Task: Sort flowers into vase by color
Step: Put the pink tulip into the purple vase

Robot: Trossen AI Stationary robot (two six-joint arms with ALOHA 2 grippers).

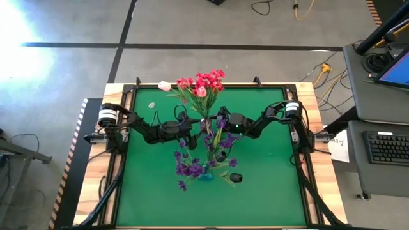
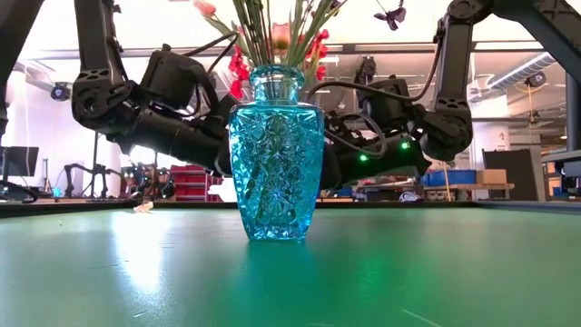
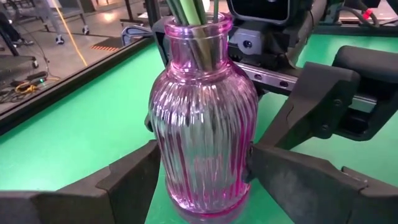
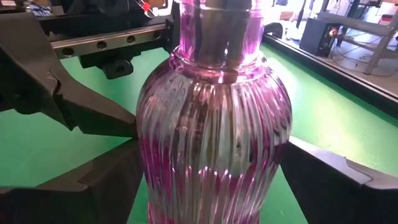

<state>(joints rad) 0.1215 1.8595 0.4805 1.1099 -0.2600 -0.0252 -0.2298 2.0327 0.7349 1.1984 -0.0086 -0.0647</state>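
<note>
A pink ribbed glass vase (image 3: 202, 106) (image 4: 211, 124) stands mid-table (image 1: 206, 122) with green stems in its neck and red and pink blooms (image 1: 204, 83) above it. My left gripper (image 1: 195, 126) (image 3: 202, 165) and my right gripper (image 1: 217, 125) (image 4: 211, 168) meet at this vase from opposite sides, each shut on its body. Nearer the table's near edge, a blue cut-glass vase (image 2: 275, 154) (image 1: 206, 172) stands on its base and holds purple sprays (image 1: 192, 163). One pale pink tulip bud (image 1: 165, 85) sticks out from the pink vase's bouquet. My left gripper pinches the pink vase's lower body (image 3: 163, 163) between its two fingers (image 3: 134, 177), coming in level from the table's left. The vase stands upright with its base (image 3: 205, 211) on the green mat. My right gripper pinches the pink vase's wide lower body (image 4: 277, 155) between its two fingers (image 4: 329, 177), coming in level from the table's right. The vase is upright; its base is out of this view.
A small dark bloom hangs in the air right of the blue vase, and a small pale scrap (image 1: 152, 105) lies at far left. The blue vase blocks the pink vase in the low view. Black frame rails (image 1: 300, 137) edge the green mat (image 1: 268, 191).
</note>
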